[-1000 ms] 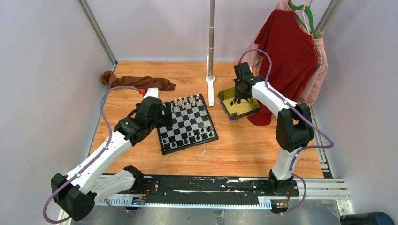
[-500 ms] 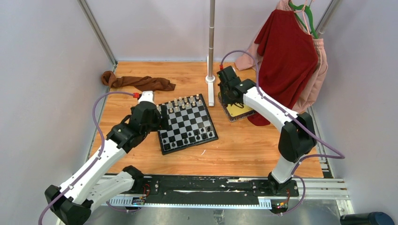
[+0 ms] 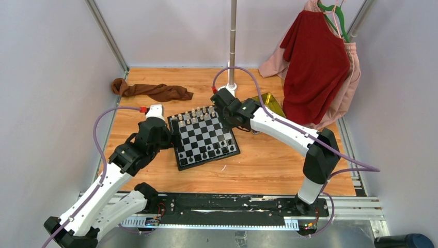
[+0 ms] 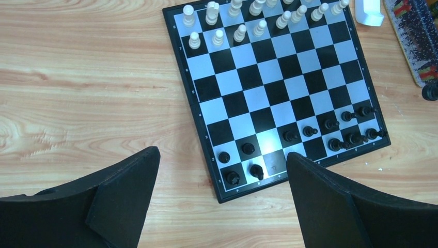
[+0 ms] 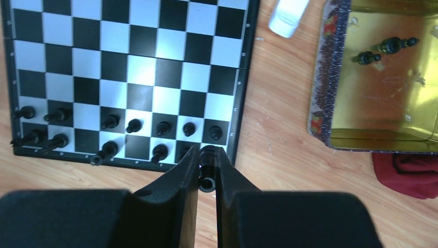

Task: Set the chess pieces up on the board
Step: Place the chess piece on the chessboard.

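Observation:
The checkered board (image 3: 204, 135) lies mid-table, with cream chess pieces (image 3: 201, 112) along its far rows and black chess pieces (image 3: 217, 149) along its near rows. My right gripper (image 3: 231, 122) hovers over the board's right side. In the right wrist view it (image 5: 207, 166) is shut on a small black chess piece (image 5: 207, 182), above the corner of the board (image 5: 129, 46) by the black rows. My left gripper (image 3: 168, 138) is open and empty at the board's left edge. In the left wrist view its fingers (image 4: 124, 196) straddle the near-left corner of the board (image 4: 268, 88).
A yellow-gold tin (image 3: 269, 101) sits right of the board; the right wrist view shows its wall (image 5: 323, 77) and two black pieces (image 5: 395, 45) inside. A brown cloth (image 3: 152, 90) lies at the back left. A pole (image 3: 232, 51) and a hanging red shirt (image 3: 315, 57) stand behind.
My right arm has swung left from the tin to the board's right side. My left arm has drawn back slightly towards the near left.

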### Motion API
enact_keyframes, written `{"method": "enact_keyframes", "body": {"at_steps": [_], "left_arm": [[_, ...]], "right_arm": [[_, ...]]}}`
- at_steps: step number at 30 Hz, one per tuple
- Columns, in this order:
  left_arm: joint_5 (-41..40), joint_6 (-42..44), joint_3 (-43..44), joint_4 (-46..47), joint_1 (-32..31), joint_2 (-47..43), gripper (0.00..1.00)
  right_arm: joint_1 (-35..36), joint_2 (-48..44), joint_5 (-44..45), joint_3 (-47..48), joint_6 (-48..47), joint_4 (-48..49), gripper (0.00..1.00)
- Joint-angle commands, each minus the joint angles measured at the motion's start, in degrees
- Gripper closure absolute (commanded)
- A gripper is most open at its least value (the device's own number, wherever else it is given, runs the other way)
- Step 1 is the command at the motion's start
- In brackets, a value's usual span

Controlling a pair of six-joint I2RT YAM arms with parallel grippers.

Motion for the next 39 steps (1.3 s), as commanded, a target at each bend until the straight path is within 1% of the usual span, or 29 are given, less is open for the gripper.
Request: {"method": "enact_keyframes", "body": {"at_steps": [1,8,16,21,30,39], "left_arm": [[-0.6,-0.2,-0.9,-2.2,-0.4,-1.8,0.01],[-0.6,0.5,-0.8,-3.2,-0.4,-2.8,0.01],[-1.1,1.3,-0.8,-3.5,-0.4,-3.2,0.01],[-1.3,1.5,-1.2,-3.6,-0.4,-3.5,0.01],[-2.5,1.5,-1.8,-3.7,-0.4,-4.4,0.01],[-3.1,1.1,-2.5,-3.7,-0.4,-5.3,0.01]], "right_arm": [[3.7,1.8,2.2,2.8,1.5,-2.9,1.0],[9.1,4.5,2.6,5.0,2.3,-3.7,1.0],[13.4,7.8,2.3,7.7,2.5,-4.4,1.0],[14.4,8.6,1.9,7.6,2.7,-4.3,1.0],[14.8,8.8,0.7,4.2,2.5,-1.7,1.0],[14.7,9.9,0.1,3.9,2.2,-0.8,1.0]]}}
